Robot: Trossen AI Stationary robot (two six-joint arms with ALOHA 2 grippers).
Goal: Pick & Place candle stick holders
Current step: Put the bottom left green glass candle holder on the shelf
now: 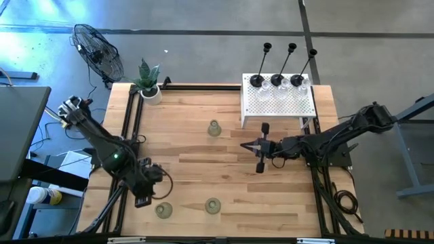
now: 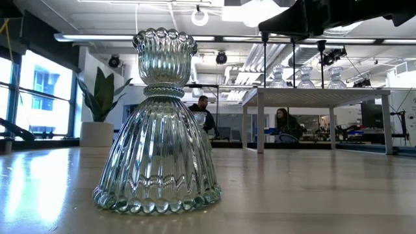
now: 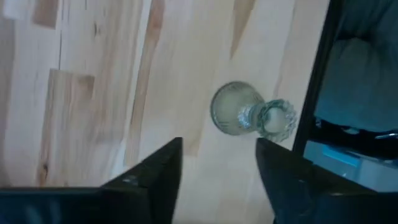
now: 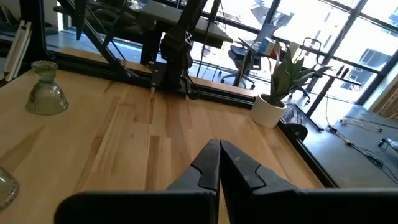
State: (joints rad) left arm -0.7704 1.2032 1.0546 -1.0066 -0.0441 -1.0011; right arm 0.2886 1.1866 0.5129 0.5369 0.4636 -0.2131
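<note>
Three pale-green glass holders stand upright on their bases on the wooden table: one near the front left [image 1: 163,210], one at the front middle [image 1: 213,205], one at the centre [image 1: 214,127]. My left gripper [image 1: 145,192] is open and hovers beside the front-left holder [image 3: 249,115], touching nothing. My right gripper [image 1: 245,144] is shut and empty [image 4: 219,146] at mid-table, pointing toward the table's left. Three black holders [image 1: 277,80] and three clear glass holders [image 1: 281,93] stand on the white perforated box [image 1: 278,105].
A green plant in a white pot [image 1: 149,85] stands at the far left corner. Black frame rails [image 1: 129,122] run along the table's left, far and right edges. The front-middle holder fills the low view [image 2: 159,130]. People sit in the room behind [image 2: 284,123].
</note>
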